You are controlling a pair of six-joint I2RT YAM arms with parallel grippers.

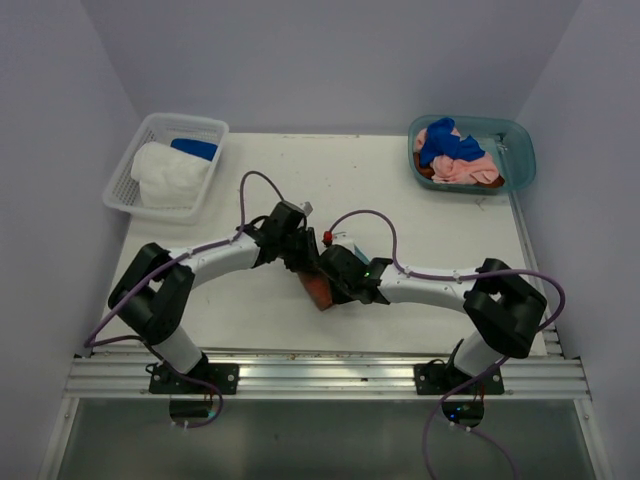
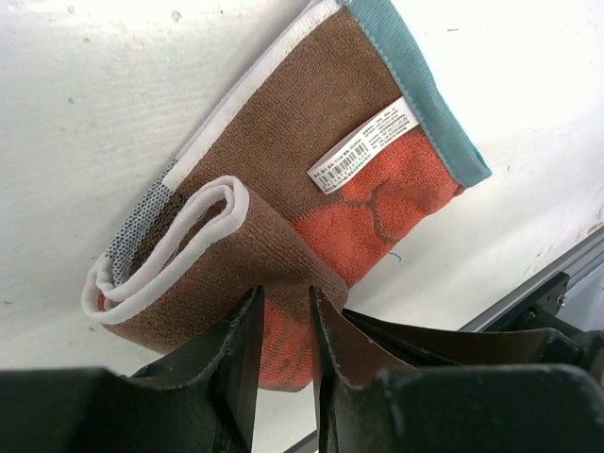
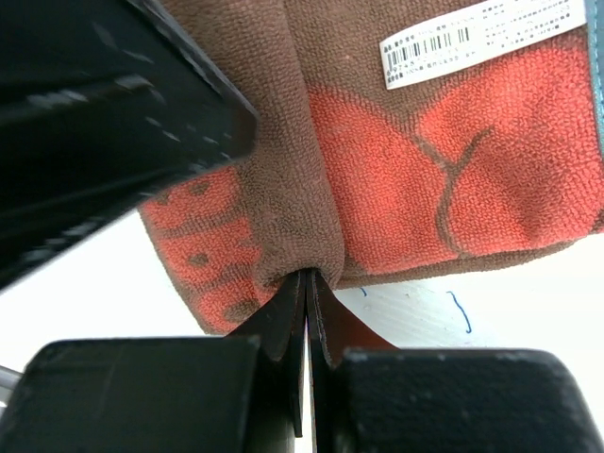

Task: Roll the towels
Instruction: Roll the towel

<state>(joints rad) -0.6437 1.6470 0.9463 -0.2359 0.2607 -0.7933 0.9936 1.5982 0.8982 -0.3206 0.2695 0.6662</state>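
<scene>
A brown towel [image 1: 320, 292] with an orange pattern lies at mid-table between both arms. In the left wrist view the brown towel [image 2: 311, 123] is partly rolled: its white-edged rolled end [image 2: 160, 274] is at the left, its flat part with a barcode label [image 2: 363, 146] is beyond. My left gripper [image 2: 283, 294] stands a little open, tips at the roll, with orange cloth showing through the gap. My right gripper [image 3: 307, 274] is shut, and the brown towel's [image 3: 472, 189] fold puckers around its tips. From above, left gripper [image 1: 303, 265] and right gripper [image 1: 335, 275] nearly meet.
A white mesh basket [image 1: 125, 180] at the back left holds a white towel [image 1: 165, 175] and a blue one [image 1: 195, 148]. A teal tub [image 1: 520, 160] at the back right holds blue [image 1: 440, 140] and pink [image 1: 465, 170] towels. The left arm's black body [image 3: 94, 142] crowds the right wrist view.
</scene>
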